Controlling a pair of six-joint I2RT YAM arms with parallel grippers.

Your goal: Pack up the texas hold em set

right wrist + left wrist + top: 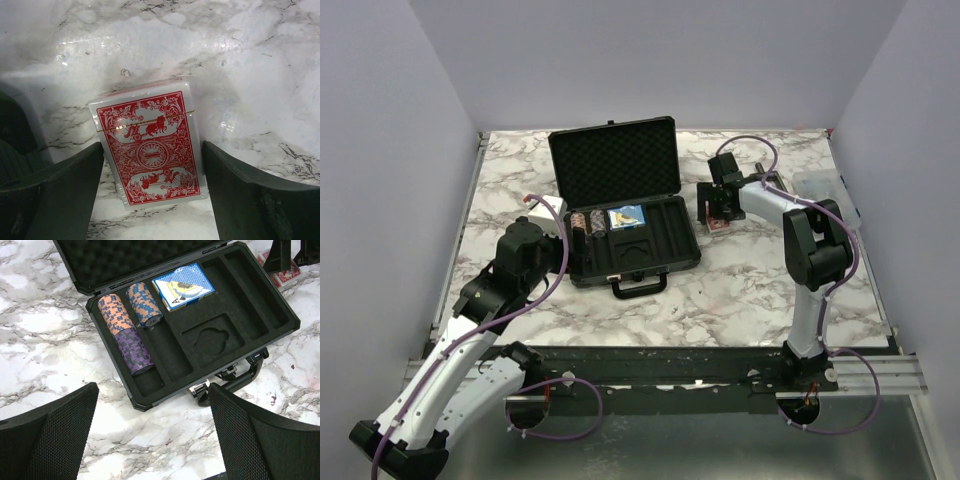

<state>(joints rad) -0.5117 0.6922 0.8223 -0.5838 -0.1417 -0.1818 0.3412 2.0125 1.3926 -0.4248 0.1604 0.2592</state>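
Plainly the step in hand is the pickup of the red deck (147, 135), the one piece of the set I can see lying outside the case (280, 315). It rests flat on the desk (250, 75), back side up, directly between the right fingers (152, 150), which stand apart, one along each long edge; the edges sit so near the pads that I cannot tell whether either one touches, and nothing shows the deck lifted or squeezed. The case lies off to the left of those fingers, open, its foam lid (613, 160) raised at the far side. Seen from the left wrist, it lies ahead of and well below the left fingers (152, 405), which are spread wide and hold nothing, with the handle (240, 377) nearest them. Inside, the chip stacks (125, 325) fill the slots toward the left finger, the blue deck (183, 286) sits beyond them in a far pocket, and the slots toward the right finger look bare. As I judge it, the next move calls for the right fingers to close squarely on the long edges of the red deck, low enough to catch the whole pack, then lift it and carry it left to a free pocket, probably beside the blue deck. Wrapped in glossy film, the pack may slip if pinched off-centre. The lid comes down afterwards
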